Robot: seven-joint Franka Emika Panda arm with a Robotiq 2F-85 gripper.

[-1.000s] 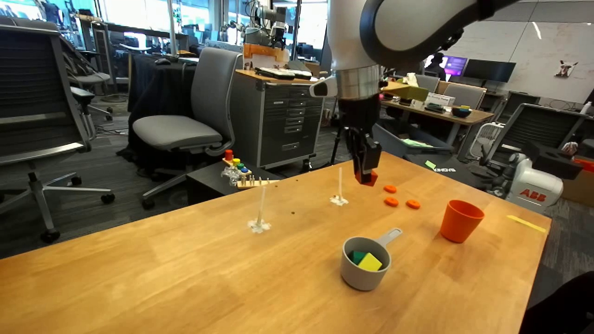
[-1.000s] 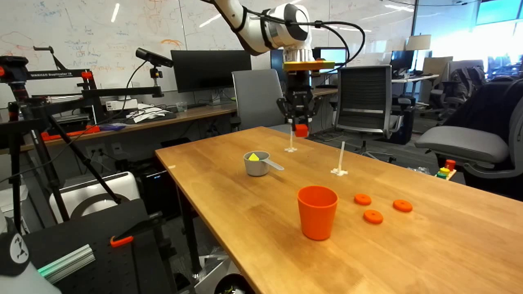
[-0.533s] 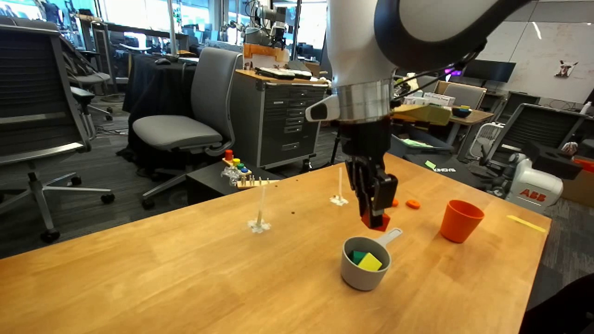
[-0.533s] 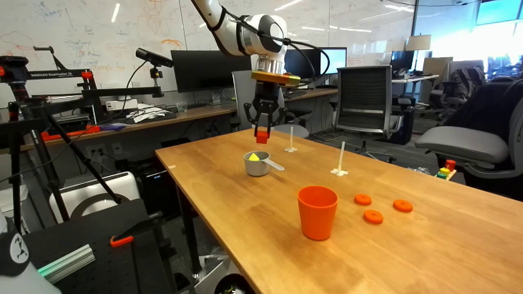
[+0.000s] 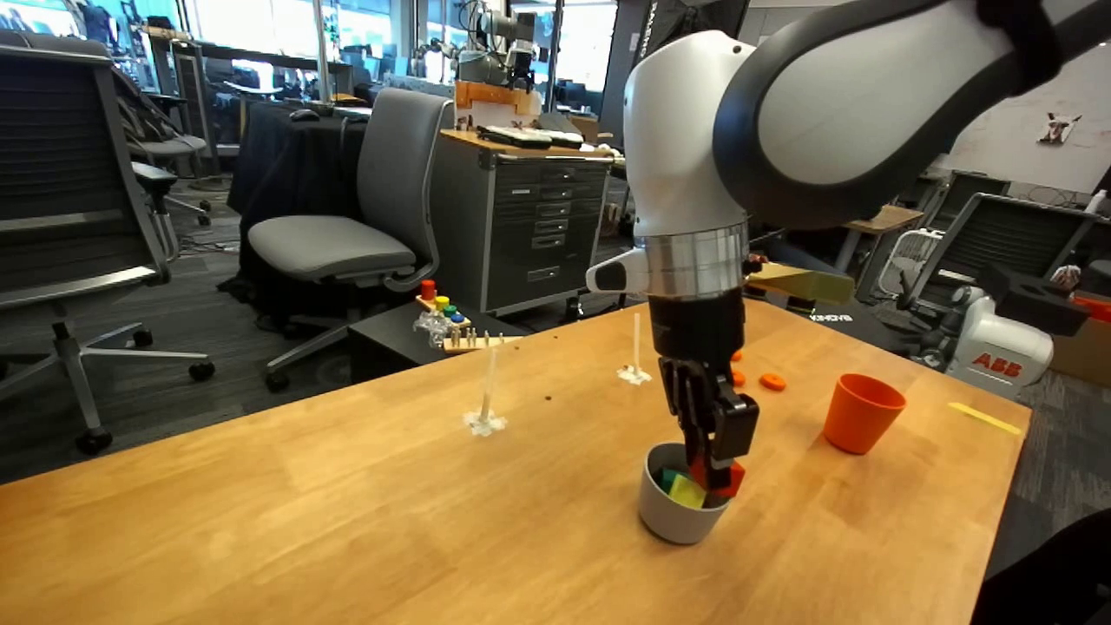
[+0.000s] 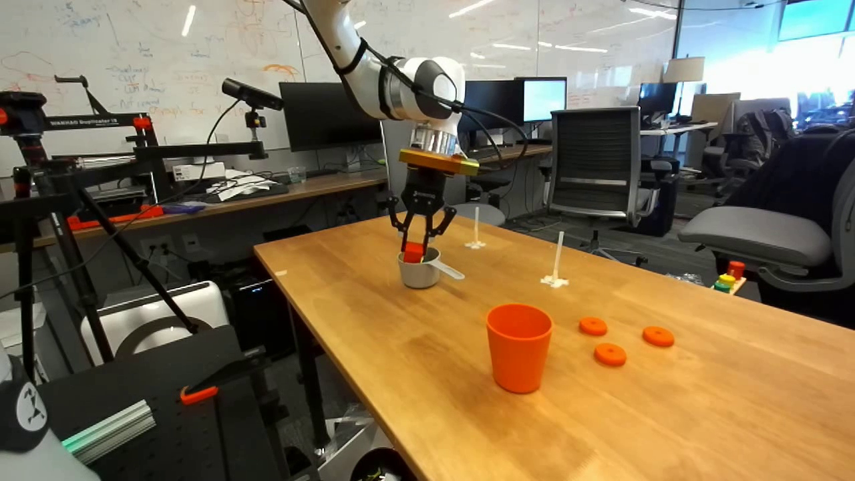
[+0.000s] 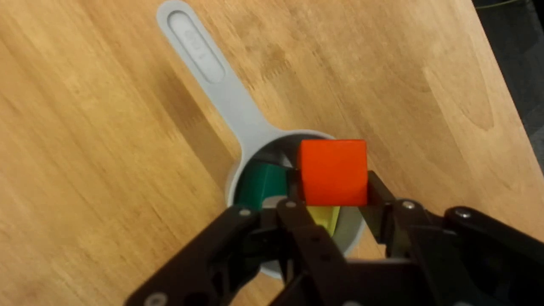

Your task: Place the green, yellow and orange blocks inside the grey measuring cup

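Lowered since the earlier frame are the claw (image 6: 414,250) and the orange block (image 7: 333,173), which we now find at the mouth of the grey measuring cup (image 6: 417,276). The cup stands upright beneath the claw, its position unchanged. We record the claw as narrowed onto the orange block, a finger against each of two opposite sides. Whether that block touches the rim or the contents below, we cannot tell. Inside the cup, below the claw, we note the green block (image 7: 263,182) and the yellow block (image 7: 325,216), each partly hidden by what is above. In the wrist view the cup's handle (image 7: 212,72) runs out from under the claw. Apart from the claw, on the same table (image 6: 374,300), we list the orange-red cup (image 6: 520,351), upright, with three orange discs (image 6: 610,355) lying flat near it, and two thin sticks (image 6: 558,256) standing upright.
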